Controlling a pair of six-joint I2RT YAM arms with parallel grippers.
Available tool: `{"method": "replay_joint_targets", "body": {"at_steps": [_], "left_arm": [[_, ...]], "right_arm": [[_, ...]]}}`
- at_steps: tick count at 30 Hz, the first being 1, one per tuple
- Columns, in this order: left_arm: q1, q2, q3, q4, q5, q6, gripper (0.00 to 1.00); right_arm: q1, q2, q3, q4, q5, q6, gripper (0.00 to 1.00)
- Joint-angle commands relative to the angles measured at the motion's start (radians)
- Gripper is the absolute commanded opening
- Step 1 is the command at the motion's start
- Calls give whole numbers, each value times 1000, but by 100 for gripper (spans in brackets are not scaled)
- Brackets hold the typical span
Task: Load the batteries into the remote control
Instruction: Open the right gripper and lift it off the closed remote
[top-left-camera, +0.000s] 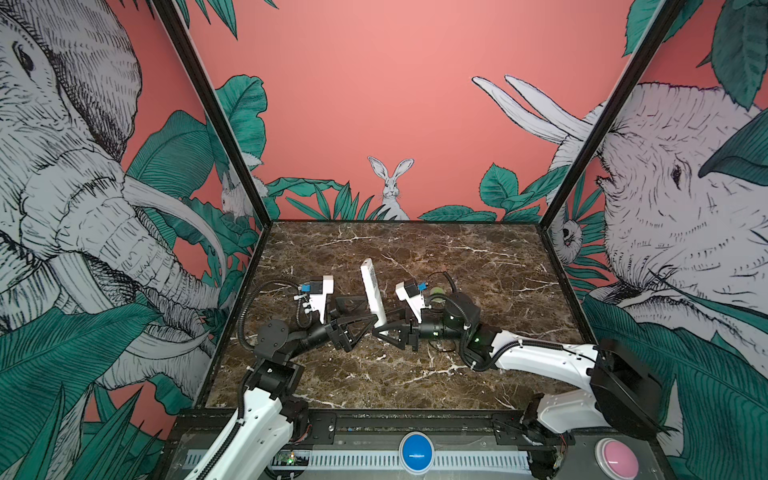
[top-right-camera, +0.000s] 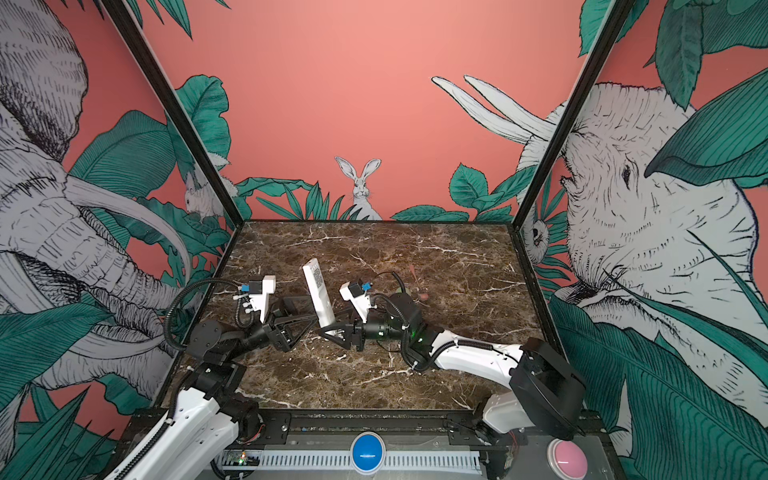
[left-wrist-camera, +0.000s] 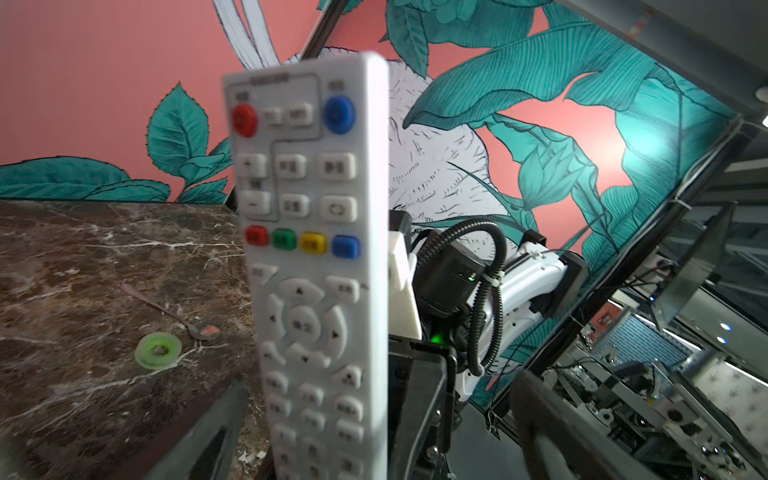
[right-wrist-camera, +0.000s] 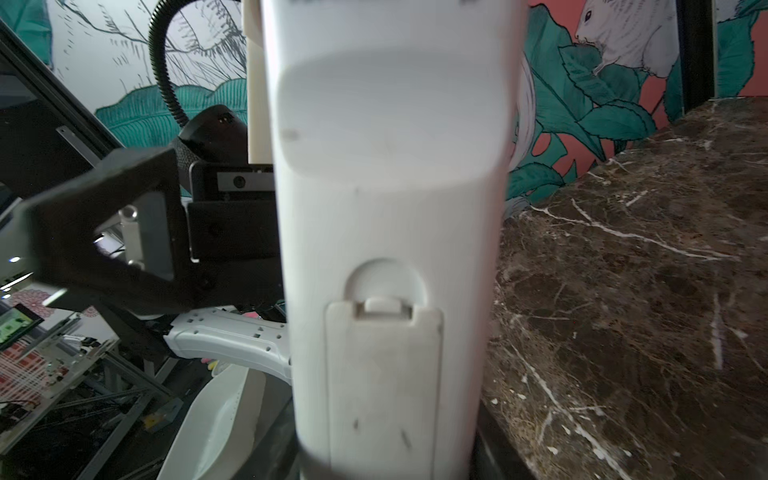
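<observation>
Because the fingers (left-wrist-camera: 557, 428) of the left gripper (top-left-camera: 370, 311) stood wide apart, with the remote control (top-left-camera: 372, 286) between them and not touched as far as I could see, only the right gripper (top-left-camera: 386, 332) held it. Its fingers were clamped on the remote's low, near end. The long white body stood up on end above the middle of the table (top-left-camera: 457, 270). That looked like a wobbly way to hold it. So much of the remote stuck out above the grip that it could tip or turn in the fingers, and a slip would drop it on the hard table. The left fingers were close on both sides, so one small wrong move of that arm could knock it. On the plain back, the little lid (right-wrist-camera: 384, 374) looked shut. A hard push to open it could shove the remote out of the grip. No batteries showed in any view, so I could not tell if they were inside. A green ring (left-wrist-camera: 158, 350) and a spoon (left-wrist-camera: 174, 309) lay on the right side of the table, well apart from the remote.
</observation>
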Motion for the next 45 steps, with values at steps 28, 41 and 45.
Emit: {"method": "replay_joint_targets", "body": {"at_steps": [28,41,45], "left_arm": [[-90,83,64,57,-46,44,15],[-90,34,145,-412,-382,217,12],[-96,76,181,-570,-506,245,12]], "right_arm": [[-2,7,-2,185,-94,64,36],[-7,-222,-70,-271,150,-174,91],[-8,-312,-63,-471,272,-268,92]]}}
